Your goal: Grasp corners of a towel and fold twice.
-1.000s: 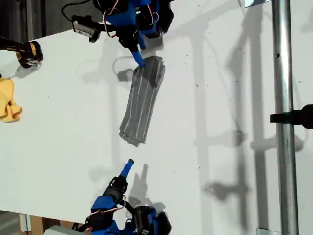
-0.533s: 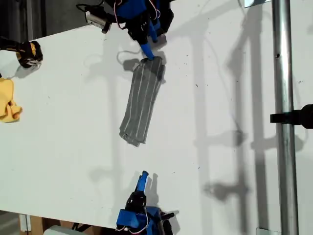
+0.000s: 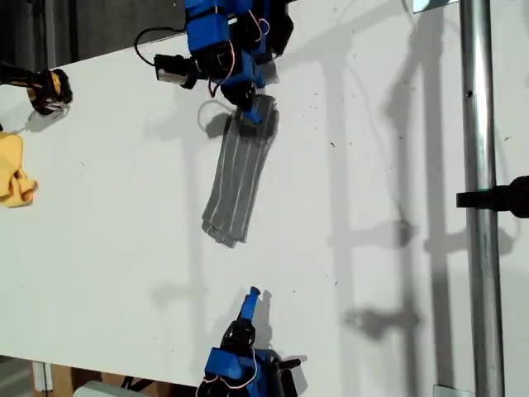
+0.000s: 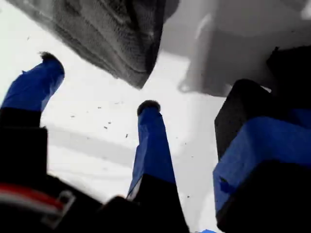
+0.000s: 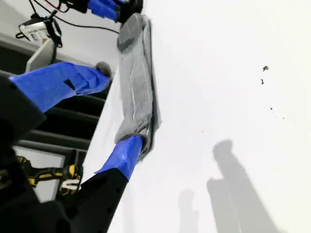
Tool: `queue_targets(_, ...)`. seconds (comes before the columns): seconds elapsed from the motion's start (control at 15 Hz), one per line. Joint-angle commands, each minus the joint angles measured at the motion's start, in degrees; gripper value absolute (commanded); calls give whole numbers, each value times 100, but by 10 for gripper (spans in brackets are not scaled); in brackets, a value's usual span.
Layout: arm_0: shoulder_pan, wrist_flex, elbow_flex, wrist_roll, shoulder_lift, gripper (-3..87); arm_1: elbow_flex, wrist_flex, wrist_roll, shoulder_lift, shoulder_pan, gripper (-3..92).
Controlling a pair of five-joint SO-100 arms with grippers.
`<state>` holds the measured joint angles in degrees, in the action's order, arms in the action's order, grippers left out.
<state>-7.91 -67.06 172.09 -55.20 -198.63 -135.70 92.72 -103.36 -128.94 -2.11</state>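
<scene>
A: What did we see in the exterior view?

B: The towel (image 3: 240,172) lay folded into a long narrow strip on the white table (image 3: 107,190), running from the top of that view down toward its middle. An arm stood over the strip's upper end, its blue gripper right at the cloth there. The other arm sat at the view's lower edge, its gripper pointing up toward the strip's lower end but well apart from it. A yellow cloth (image 3: 15,169) lay at the exterior view's left edge, and a metal pole (image 3: 481,198) ran down its right side.

A: And the first wrist view?

B: My first gripper (image 4: 99,90) had its blue fingers (image 4: 150,141) spread wide with bare table between them. The towel's end (image 4: 121,34) lay just beyond the tips, not touched by them. So we took this for the arm at the top of the exterior view.

A: The second wrist view?

B: My second gripper (image 5: 114,107) also stood wide apart and held nothing. The strip (image 5: 136,82) stretched away beyond it, with the other arm's blue gripper (image 5: 109,8) at its far end. The nearer end showed past one fingertip (image 5: 125,153), well apart from it by the exterior view.
</scene>
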Motion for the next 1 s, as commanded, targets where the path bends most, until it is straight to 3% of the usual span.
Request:
queue_targets(0.0,70,-105,-18,-114,-35,222,-70,-466,562,721,457,352)
queue_targets(0.27,53,-141,44,-176,-35,222,-457,-1107,1204,1213,1160,387)
queue_targets(0.4,26,-167,44,-185,-35,222,-536,-1846,1652,1986,1564,394)
queue_targets(0.53,35,-211,53,-255,-35,222,26,-2021,2048,2936,1811,394)
queue_targets(0.93,18,-237,18,-281,-35,221,1433,-2487,2628,4069,1898,348)
